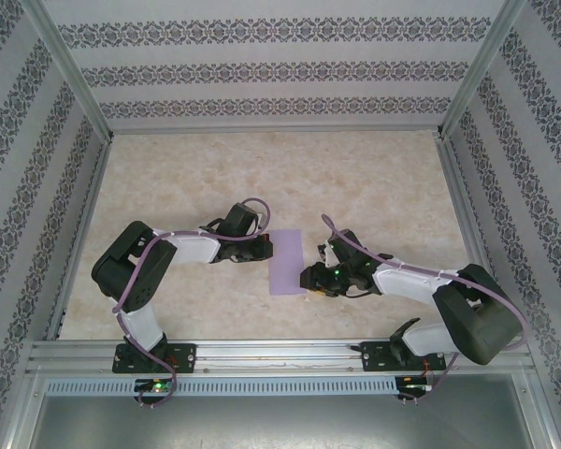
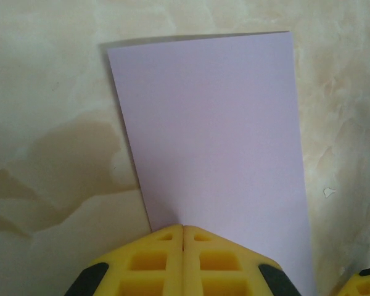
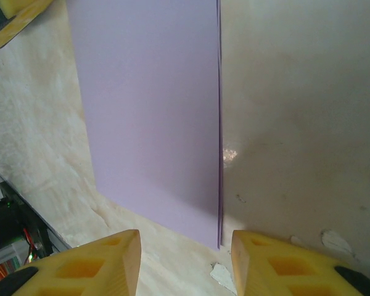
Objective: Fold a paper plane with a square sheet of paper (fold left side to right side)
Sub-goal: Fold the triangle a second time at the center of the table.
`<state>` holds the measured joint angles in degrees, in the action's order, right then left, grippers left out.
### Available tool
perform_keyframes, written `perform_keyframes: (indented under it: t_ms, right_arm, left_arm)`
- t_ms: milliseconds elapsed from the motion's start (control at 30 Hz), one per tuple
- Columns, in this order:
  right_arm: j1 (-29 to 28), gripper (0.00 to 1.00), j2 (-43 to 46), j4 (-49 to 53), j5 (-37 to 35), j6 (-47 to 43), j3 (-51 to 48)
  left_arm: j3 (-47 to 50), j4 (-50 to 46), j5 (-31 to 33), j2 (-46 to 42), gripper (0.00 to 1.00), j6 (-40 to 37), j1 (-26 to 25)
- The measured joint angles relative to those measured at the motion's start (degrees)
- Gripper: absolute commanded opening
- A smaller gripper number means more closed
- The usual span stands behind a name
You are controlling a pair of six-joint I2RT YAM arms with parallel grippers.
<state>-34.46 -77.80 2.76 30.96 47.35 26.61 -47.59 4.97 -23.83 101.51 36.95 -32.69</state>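
Note:
The square sheet of paper (image 1: 285, 263) lies folded in half on the table as a narrow lavender rectangle, its two layers meeting along the right edge (image 3: 219, 154). My left gripper (image 1: 266, 245) is shut, with nothing between its yellow fingers. In the left wrist view its tips (image 2: 183, 227) rest over the paper (image 2: 216, 135) near the left fold. My right gripper (image 1: 309, 278) is open at the paper's near right corner. In the right wrist view its fingers (image 3: 185, 240) straddle that corner of the paper (image 3: 151, 111) without touching it.
The marble-patterned tabletop (image 1: 187, 187) is boxed in by wallpapered walls and an aluminium frame (image 1: 262, 354) along the near edge. Small white chips (image 3: 222, 274) mark the surface beside the right gripper. The left gripper's yellow finger (image 3: 15, 12) shows at the paper's far side.

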Motion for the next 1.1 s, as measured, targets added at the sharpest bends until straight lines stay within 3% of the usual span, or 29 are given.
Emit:
perform_keyframes:
  t_ms: [1100]
  right_arm:
    - [-0.92, 0.41, -2.58, -3.32, 0.46, 1.36, 2.58]
  left_arm:
    - [0.00, 0.02, 0.00, 0.00, 0.02, 0.00, 0.00]
